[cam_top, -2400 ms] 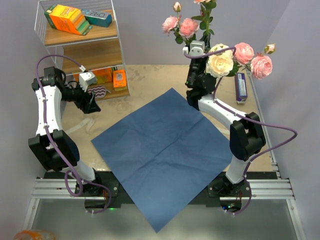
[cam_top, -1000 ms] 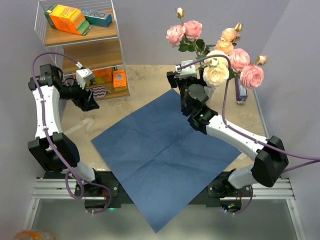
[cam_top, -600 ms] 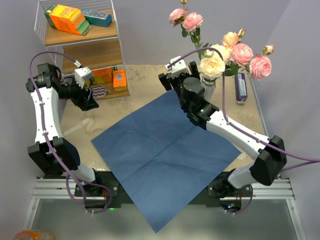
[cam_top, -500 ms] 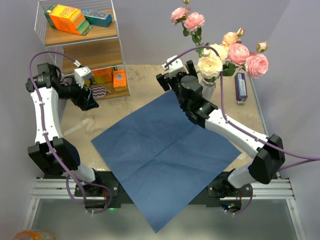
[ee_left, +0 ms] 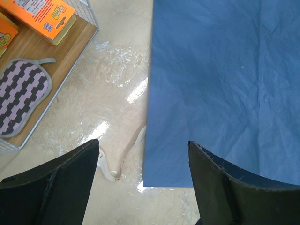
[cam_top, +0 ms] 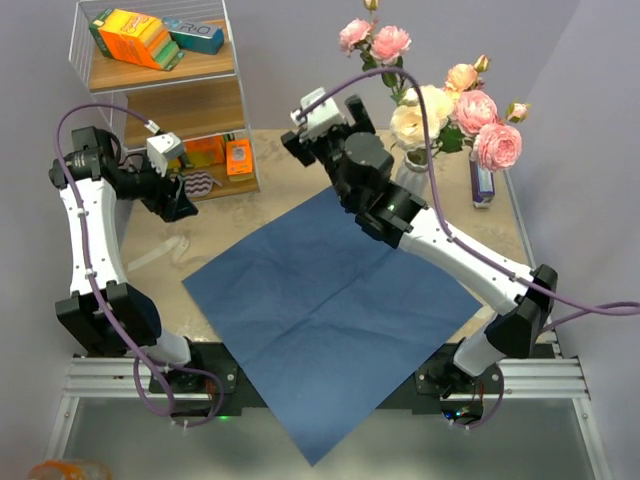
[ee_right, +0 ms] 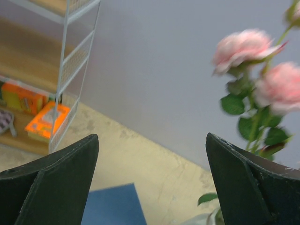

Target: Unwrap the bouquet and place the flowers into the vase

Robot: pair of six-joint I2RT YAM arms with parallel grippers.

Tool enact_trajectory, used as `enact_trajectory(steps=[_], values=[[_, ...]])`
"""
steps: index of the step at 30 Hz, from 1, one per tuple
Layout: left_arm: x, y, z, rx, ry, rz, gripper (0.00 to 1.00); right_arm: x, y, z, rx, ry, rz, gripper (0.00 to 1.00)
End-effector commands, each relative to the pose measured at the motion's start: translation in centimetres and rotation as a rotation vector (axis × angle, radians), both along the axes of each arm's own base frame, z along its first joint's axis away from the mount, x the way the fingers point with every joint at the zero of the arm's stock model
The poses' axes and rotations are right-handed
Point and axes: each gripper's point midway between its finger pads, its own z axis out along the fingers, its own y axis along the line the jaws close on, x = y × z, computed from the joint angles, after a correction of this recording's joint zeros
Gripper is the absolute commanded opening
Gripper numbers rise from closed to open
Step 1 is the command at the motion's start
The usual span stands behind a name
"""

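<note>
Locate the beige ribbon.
Left wrist view: the beige ribbon lies on the tabletop beside the blue paper's left edge, near its corner.

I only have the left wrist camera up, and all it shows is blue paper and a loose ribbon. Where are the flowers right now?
Observer: The flowers stand in the vase, at the far right of the table.
Operator: Is the right gripper holding them?
Observer: No. The right gripper is open and empty, raised to the left of the blooms.
Operator: Anything sitting near the vase?
Observer: A small box lies flat to the vase's right, by the table edge.
</note>
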Motion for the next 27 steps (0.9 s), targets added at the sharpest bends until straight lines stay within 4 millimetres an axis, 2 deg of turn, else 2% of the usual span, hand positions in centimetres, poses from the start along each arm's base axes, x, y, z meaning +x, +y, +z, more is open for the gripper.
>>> enact_trajectory(steps=[1, 3, 5, 6, 8, 9, 11, 13, 14, 15, 17, 18, 19, 20, 21, 23, 24, 25, 26, 27], values=[[-0.6, -0.1, 1.4, 0.009, -0.047, 0.005, 0.81, -2.2, -3.7, 12.1, 0.105, -0.196, -0.051, 0.99], [-0.7, -0.1, 1.3, 0.009, -0.042, 0.005, 0.81, -3.1, -4.4, 14.7, 0.128, -0.236, -0.045, 0.99], [-0.9, -0.3, 1.4, 0.004, -0.042, 0.001, 0.81, -4.3, -4.2, 15.9, 0.121, -0.266, -0.022, 0.99], [-1.0, -0.3, 1.5, 0.003, -0.044, 0.0, 0.81, -5.5, -4.1, 16.7, 0.135, -0.275, 0.003, 0.99], [-1.0, -0.4, 1.6, 0.0, -0.049, -0.003, 0.82, -6.8, -2.6, 16.5, 0.125, -0.269, 0.07, 0.99], [-1.0, -0.4, 1.7, -0.003, -0.048, -0.001, 0.82, -8.3, -0.6, 15.4, 0.098, -0.247, 0.127, 0.99], [-0.9, -0.6, 1.9, -0.018, -0.051, 0.002, 0.82, -9.9, 1.6, 13.7, 0.064, -0.214, 0.189, 0.99], [-0.9, -0.8, 1.7, -0.038, -0.039, 0.002, 0.83, -11.8, 5.1, 9.9, 0.032, -0.126, 0.281, 0.99], [-0.9, -0.9, 1.7, -0.049, -0.037, 0.002, 0.83, -12.1, 5.8, 8.0, 0.009, -0.083, 0.282, 0.99], [-0.9, -0.9, 1.6, -0.05, -0.035, 0.003, 0.83, -13.0, 7.3, 4.7, -0.041, -0.027, 0.306, 0.99], [-1.1, -0.9, 1.1, -0.048, -0.026, 0.006, 0.83, -13.8, 8.5, 0.4, -0.033, 0.088, 0.326, 0.99], [-1.1, -0.8, 0.9, -0.04, -0.026, 0.009, 0.83, -14.3, 9.0, -2.8, -0.051, 0.155, 0.349, 0.99], [-1.4, -0.8, 0.5, -0.04, -0.015, 0.018, 0.83, -14.7, 9.2, -4.6, 0.009, 0.229, 0.342, 0.99], [-1.2, -0.6, 0.2, -0.025, -0.024, 0.024, 0.83, -14.7, 8.8, -6.0, 0.027, 0.27, 0.32, 0.99], [-1.2, -0.6, 0.0, -0.021, -0.025, 0.027, 0.83, -14.8, 8.0, -9.0, 0.006, 0.333, 0.281, 0.99], [-1.4, -0.5, -0.7, -0.019, -0.019, 0.038, 0.83, -14.9, 6.8, -11.4, 0.096, 0.415, 0.197, 0.99], [-1.4, -0.5, -0.9, -0.022, -0.016, 0.038, 0.83, -15.1, 5.5, -13.7, 0.078, 0.455, 0.147, 0.99], [-1.5, -0.6, -1.1, -0.03, -0.006, 0.043, 0.83, -15.1, 4.8, -14.8, 0.138, 0.496, 0.089, 0.99], [-1.4, -0.6, -1.2, -0.034, -0.008, 0.046, 0.84, -15.5, 3.4, -16.9, 0.098, 0.539, 0.038, 0.99], [-1.5, -0.7, -1.6, -0.043, 0.004, 0.051, 0.84, -15.7, 2.6, -17.9, 0.099, 0.561, 0.002, 0.99]])
